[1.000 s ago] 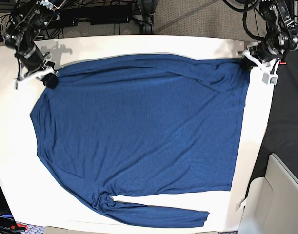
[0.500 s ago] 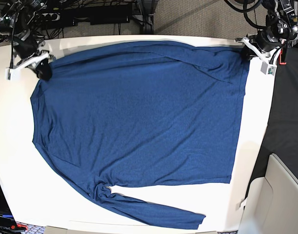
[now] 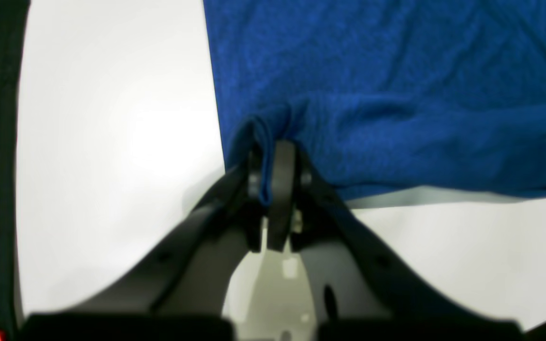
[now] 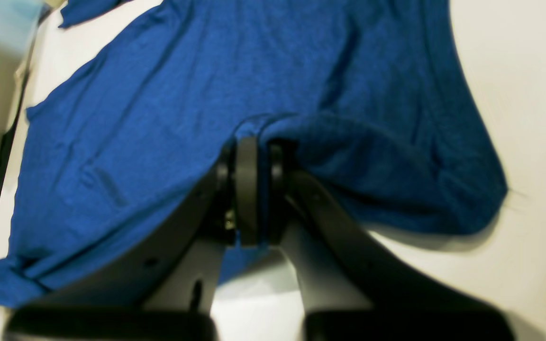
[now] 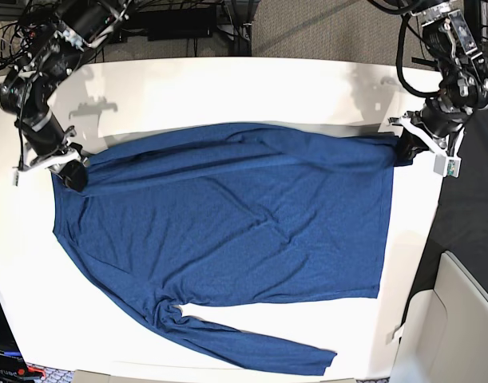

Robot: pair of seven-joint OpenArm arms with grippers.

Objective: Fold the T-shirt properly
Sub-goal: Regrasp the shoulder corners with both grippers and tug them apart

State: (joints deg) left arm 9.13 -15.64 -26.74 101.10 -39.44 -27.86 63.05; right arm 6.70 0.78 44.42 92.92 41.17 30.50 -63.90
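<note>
T-shirt (image 5: pixel 228 231) lies spread flat across the white bench (image 5: pixel 228 80), far edge lifted: left gripper (image 3: pixel 270 189) clamped on its far right corner, right gripper (image 4: pixel 251 189) clamped on its far left corner.

Left gripper (image 3: pixel 269 182): black jaws closed together, pinching a small fold of blue cloth that sticks out between them.
T-shirt (image 3: pixel 396 94): deep blue knit, filling the upper right of the view; its straight edge runs down to the pinched fold, and the cloth bunches in soft creases around the grip.
Table (image 3: pixel 112 142): white, bare to the left of the shirt and below its lower edge.
Far left: a dark strip beyond the table's edge.
</note>
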